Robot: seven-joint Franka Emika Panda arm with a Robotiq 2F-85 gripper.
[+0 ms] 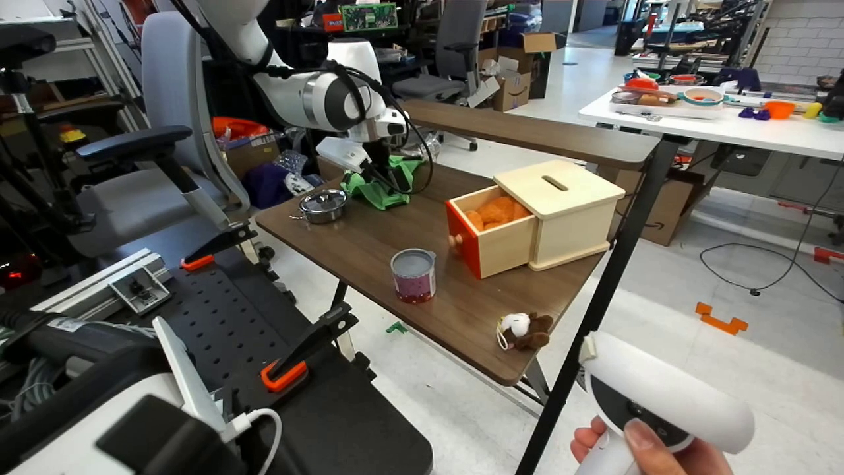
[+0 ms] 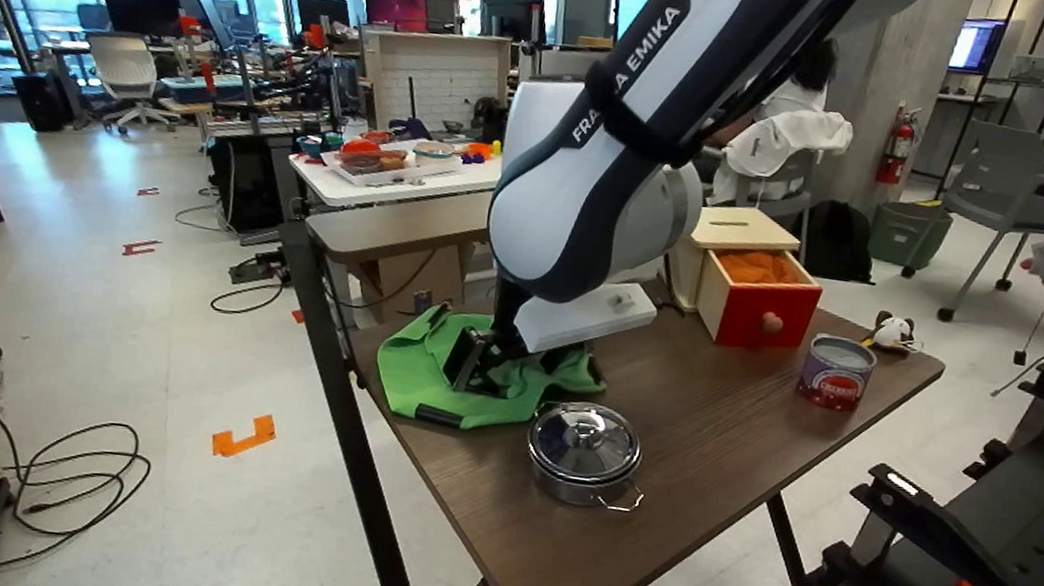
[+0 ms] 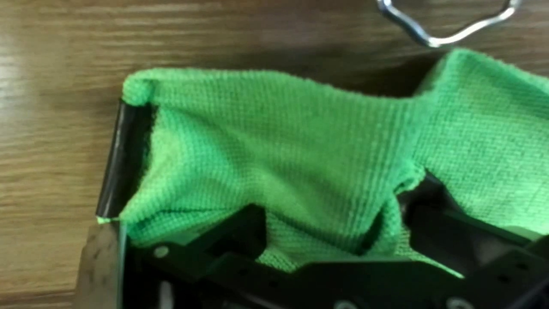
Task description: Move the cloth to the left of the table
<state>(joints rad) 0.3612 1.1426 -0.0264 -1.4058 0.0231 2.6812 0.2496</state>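
Observation:
A bright green cloth [image 1: 377,192] [image 2: 415,375] [image 3: 279,124] lies rumpled on the dark brown table [image 1: 356,264] [image 2: 649,552]. Part of it is hidden behind my arm in both exterior views. My gripper [image 3: 334,221] [image 2: 484,369] points down right over the cloth, low at its surface. In the wrist view the fingers [image 3: 244,229] stand wide apart, with folds of green fabric in the gap and not pinched. Several black strips sit along the cloth's edges. Whether the fingertips touch the fabric is hard to tell.
Close beside the cloth stands a lidded metal pot [image 2: 584,448] [image 1: 323,206]; its wire handle [image 3: 433,40] shows near the fabric. Farther along are a can [image 1: 414,277], a wooden box [image 1: 573,224] with its red-fronted drawer pulled out, and a small plush toy [image 1: 534,331].

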